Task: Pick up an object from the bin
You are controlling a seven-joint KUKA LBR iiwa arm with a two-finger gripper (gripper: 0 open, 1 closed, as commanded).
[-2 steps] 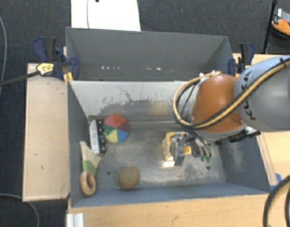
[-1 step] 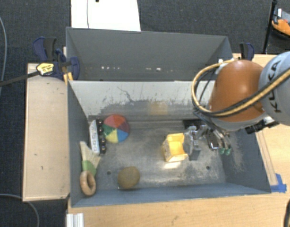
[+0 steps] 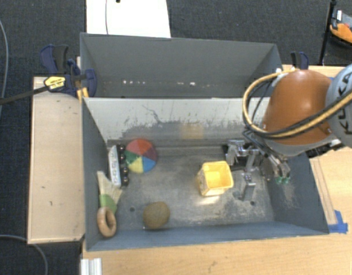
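Well, the grey bin (image 3: 182, 62) takes up most of the scene, and the arm (image 3: 343, 99) with its orange cover (image 3: 296, 105) reaches in from the right. Its gripper (image 3: 248, 183) sits low, just right of a yellow open box (image 3: 215, 177) mid-floor; apart or together, I can't tell. Over left: a colourful ball (image 3: 140, 155), a brown lump (image 3: 156, 215), a wooden ring (image 3: 106, 222).

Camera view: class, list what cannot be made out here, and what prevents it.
1. Far right part of the bin: hidden by the arm's orange wrist cover.
2. At the left wall, the black-and-white flat thing: too small to identify.
3. Above the wooden ring, the pale green-tipped thing: too small to name.
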